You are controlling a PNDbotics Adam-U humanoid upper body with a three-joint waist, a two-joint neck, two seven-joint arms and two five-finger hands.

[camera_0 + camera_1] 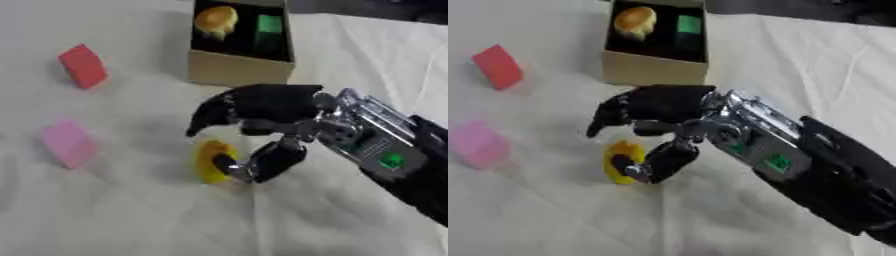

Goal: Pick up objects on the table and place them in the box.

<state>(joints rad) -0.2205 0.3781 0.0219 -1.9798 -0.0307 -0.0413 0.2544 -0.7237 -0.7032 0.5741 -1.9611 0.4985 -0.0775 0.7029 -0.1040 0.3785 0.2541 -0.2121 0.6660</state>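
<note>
Count of things on the white cloth and in the box

One cardboard box (238, 71) stands at the far side, and it holds two things: one rounded yellow-orange object (215, 21) and one green block (269, 25). Three things lie out on the cloth (122, 220): one red block (83, 66), one pink block (67, 143) and one yellow object (210, 161). That makes three blocks in all, one each of red, pink and green, and two yellowish pieces, one inside the box and one outside. One robot hand, the right hand (262, 117), is in view, with one arm behind it
</note>
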